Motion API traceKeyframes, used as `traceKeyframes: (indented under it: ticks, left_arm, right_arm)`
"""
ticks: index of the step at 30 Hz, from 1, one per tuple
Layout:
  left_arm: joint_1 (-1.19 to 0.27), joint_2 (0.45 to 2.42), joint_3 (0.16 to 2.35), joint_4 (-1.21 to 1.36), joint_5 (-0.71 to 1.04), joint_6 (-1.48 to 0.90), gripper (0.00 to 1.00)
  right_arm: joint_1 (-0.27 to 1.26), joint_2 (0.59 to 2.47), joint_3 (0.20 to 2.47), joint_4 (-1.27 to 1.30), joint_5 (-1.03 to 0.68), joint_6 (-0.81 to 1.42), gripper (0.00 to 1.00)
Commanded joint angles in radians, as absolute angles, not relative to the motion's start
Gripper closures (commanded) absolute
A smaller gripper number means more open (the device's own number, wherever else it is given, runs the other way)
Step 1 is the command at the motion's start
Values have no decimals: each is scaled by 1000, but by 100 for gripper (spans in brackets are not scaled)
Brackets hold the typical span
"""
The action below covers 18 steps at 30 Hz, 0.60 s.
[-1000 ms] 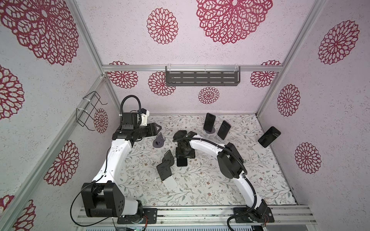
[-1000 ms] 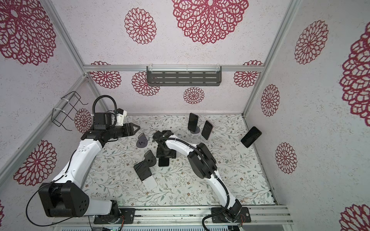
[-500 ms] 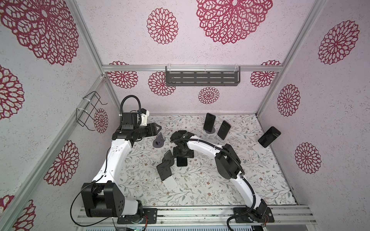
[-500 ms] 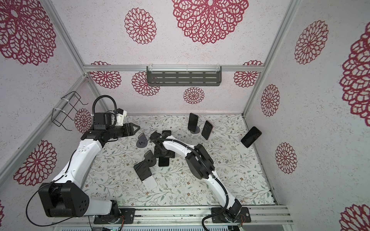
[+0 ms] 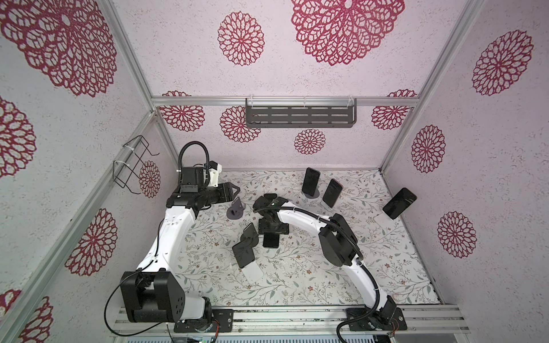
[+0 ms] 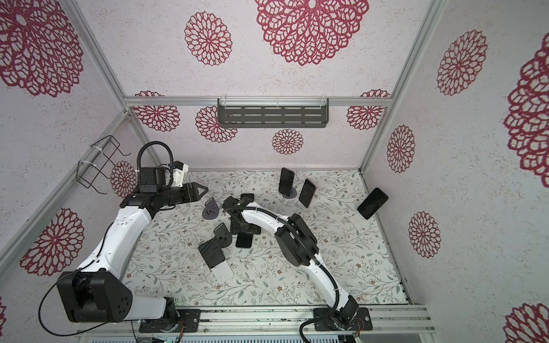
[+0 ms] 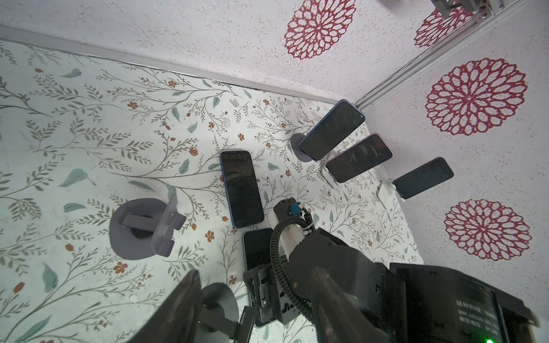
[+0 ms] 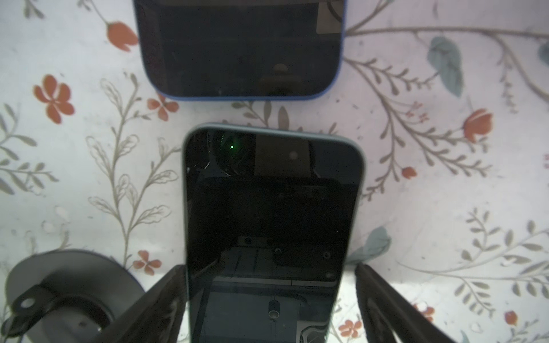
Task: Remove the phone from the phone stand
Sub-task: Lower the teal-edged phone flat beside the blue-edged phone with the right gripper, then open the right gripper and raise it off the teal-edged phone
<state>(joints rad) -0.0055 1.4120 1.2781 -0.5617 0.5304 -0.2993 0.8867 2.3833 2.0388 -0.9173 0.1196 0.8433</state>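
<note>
Right tool (image 8: pixel 269 267) stands open astride the flat phone (image 8: pixel 271 208) on the counter (image 5: pixel 326 267), gripping nothing; its wrist now sits slightly further left. Left tool (image 5: pixel 233 191) part-open, empty, unmoved.

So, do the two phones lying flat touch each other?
Apart: the right wrist view shows bare table between the dark-blue phone and the pale-rimmed phone.

Mid-table: near phone (image 5: pixel 271 241) and far phone (image 7: pixel 242 188) flat, end to end. Empty stand (image 5: pixel 235 210) left of far phone; second stand (image 5: pixel 249 234) just left of near phone; front phone (image 5: pixel 243 253) propped before it. Back right, left to right: back phone (image 5: pixel 310 180), middle phone (image 5: pixel 332 192), wall phone (image 5: pixel 399 203), each propped.
</note>
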Motion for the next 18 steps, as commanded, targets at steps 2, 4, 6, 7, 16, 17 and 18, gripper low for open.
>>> traceKeyframes:
  ticks: [2, 4, 6, 7, 16, 17, 18]
  left_arm:
    - [3, 1392, 1281, -551, 551, -286, 38]
    - [3, 1392, 1282, -555, 553, -278, 38]
    - [4, 1391, 1282, -557, 552, -277, 38]
    - [3, 1392, 1282, -558, 552, -276, 38]
    - [3, 1401, 1289, -569, 552, -274, 38]
    - [3, 1401, 1289, -568, 553, -273, 38]
    - [3, 1402, 1288, -570, 551, -270, 38]
  right_arm:
    - [873, 2389, 2001, -868, 75, 835, 11]
    - [871, 2393, 2011, -855, 60, 816, 11]
    - [871, 2398, 2022, -851, 48, 804, 12]
    - [871, 2400, 2024, -848, 45, 802, 12]
    - [869, 2405, 2027, -811, 19, 779, 13]
    - [868, 2407, 2029, -826, 37, 786, 13]
    - [866, 2407, 2033, -842, 49, 791, 13]
